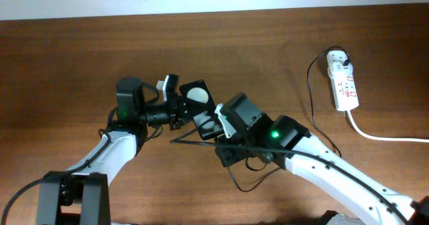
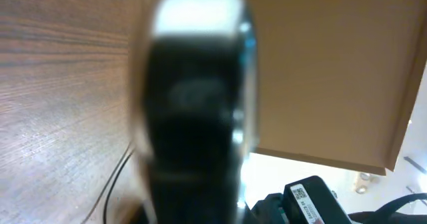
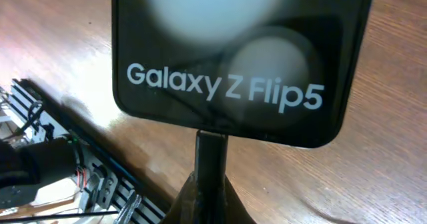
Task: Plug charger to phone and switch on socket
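charger connector (image 3: 211, 156), pinched in the closed right gripper (image 3: 208, 197), touches the bottom edge of the galaxy z flip5 phone (image 3: 240, 57) clamped by the left gripper (image 1: 177, 106), long axes aligned.

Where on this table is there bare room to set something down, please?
The table is bare left of the left end effector, and beyond the phone and the charger. Crowded: mid-table, where the right end effector meets the phone, and around the socket and its white cord.
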You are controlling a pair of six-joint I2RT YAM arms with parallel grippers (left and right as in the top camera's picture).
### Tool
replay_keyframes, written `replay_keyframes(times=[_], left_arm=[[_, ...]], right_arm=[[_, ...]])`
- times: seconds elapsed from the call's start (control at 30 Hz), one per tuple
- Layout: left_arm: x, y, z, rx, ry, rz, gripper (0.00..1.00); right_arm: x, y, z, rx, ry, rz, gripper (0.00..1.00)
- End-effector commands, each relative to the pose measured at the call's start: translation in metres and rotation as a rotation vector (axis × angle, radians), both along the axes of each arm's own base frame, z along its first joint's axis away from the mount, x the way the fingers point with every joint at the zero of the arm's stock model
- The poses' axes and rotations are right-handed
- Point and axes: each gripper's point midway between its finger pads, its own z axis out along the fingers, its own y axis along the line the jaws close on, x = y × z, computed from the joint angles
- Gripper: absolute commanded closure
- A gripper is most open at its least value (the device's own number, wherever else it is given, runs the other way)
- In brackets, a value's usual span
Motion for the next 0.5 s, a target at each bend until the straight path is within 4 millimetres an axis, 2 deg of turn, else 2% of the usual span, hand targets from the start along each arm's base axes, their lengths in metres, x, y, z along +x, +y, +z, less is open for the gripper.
replay_keyframes(times=[0.0, 0.13, 0.2, 0.33, 0.43, 0.47], left_arm=[[-0.005, -0.001, 0.006, -0.022, -0.008, -0.035, 1.00], [-0.012, -0.008, 0.008, -0.022, -0.105, -0.091, 1.00], [-0.024, -0.015, 0.012, -0.038, -0.214, -0.167, 1.00], [-0.043, -0.026, 0.018, -0.081, -0.255, -0.266, 1.00], [-0.043, -0.026, 0.018, -0.083, -0.256, -0.268, 1.00], [-0.043, -0.026, 0.018, -0.082, -0.256, -0.266, 1.00]], right_arm=[[0.005, 0.003, 0.000, -0.002, -0.023, 0.006, 0.96], [0.014, 0.013, 0.010, 0.042, -0.069, 0.006, 0.96], [0.020, 0.018, 0.019, 0.065, -0.095, 0.006, 0.96], [0.032, 0.029, 0.033, 0.123, -0.156, 0.004, 0.96], [0.037, 0.033, 0.048, 0.145, -0.186, 0.004, 0.96], [0.038, 0.034, 0.054, 0.149, -0.190, 0.004, 0.91]])
